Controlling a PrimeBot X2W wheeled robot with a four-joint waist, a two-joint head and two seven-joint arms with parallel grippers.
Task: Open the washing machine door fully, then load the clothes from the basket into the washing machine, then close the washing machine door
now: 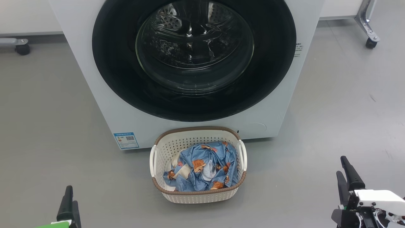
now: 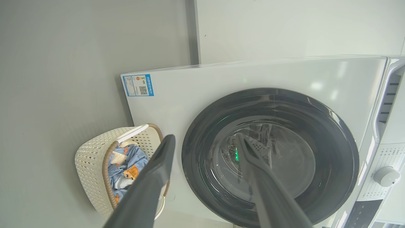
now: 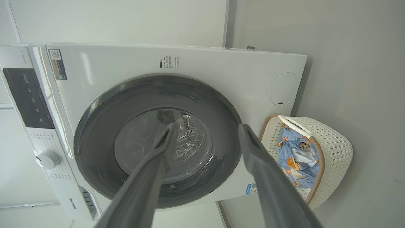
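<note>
One washer (image 1: 91, 95), its one round door (image 1: 120, 79) shut. One basket (image 1: 196, 198) sits at 6 o'clock below the door, holding a crumpled heap of blue clothes (image 1: 202, 167), can't really tell how many pieces. Two arms: left gripper (image 1: 72, 196) at 7, right gripper (image 1: 341, 165) at 5, both fingers spread, empty.

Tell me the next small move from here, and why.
Probably raise one gripper toward the rim of the washing machine door and find a hold to pull it open. The door sits shut against the washing machine, the clothes lie in the basket, and the left gripper and right gripper hang low, open, holding nothing.
</note>
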